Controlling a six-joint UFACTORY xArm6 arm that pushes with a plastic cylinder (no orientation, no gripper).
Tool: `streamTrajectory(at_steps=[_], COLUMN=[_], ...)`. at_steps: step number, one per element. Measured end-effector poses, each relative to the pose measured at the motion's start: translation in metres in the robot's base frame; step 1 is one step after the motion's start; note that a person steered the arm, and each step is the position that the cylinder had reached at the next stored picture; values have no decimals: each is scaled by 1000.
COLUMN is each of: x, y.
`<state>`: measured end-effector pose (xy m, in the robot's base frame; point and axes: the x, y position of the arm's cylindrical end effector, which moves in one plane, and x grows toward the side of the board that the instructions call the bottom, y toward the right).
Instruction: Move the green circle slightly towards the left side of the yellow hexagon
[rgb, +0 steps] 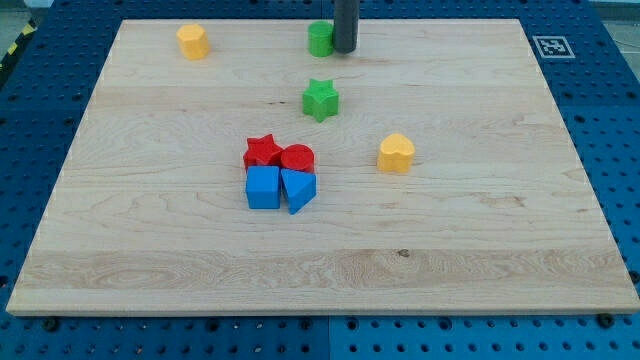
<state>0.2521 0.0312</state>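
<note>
The green circle (319, 39) stands near the view's top, just right of centre. My tip (344, 48) touches or nearly touches its right side; the dark rod rises out of the top of the view. The yellow hexagon (193, 42) sits at the view's top left, well to the left of the green circle and at about the same height.
A green star (321, 100) lies below the green circle. A yellow heart-like block (396, 153) is at the right of centre. A red star (262, 152), red circle (298, 159), blue cube (263, 187) and blue triangle (298, 190) cluster at the centre of the wooden board (480, 260).
</note>
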Motion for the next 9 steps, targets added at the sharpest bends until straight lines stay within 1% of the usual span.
streamTrajectory(at_steps=[1,2,3,4,5,6,8,9], x=[2,-7,-26,-34,-32,-21,-20,7], y=[17,17,11,10,10,-11,-12,37])
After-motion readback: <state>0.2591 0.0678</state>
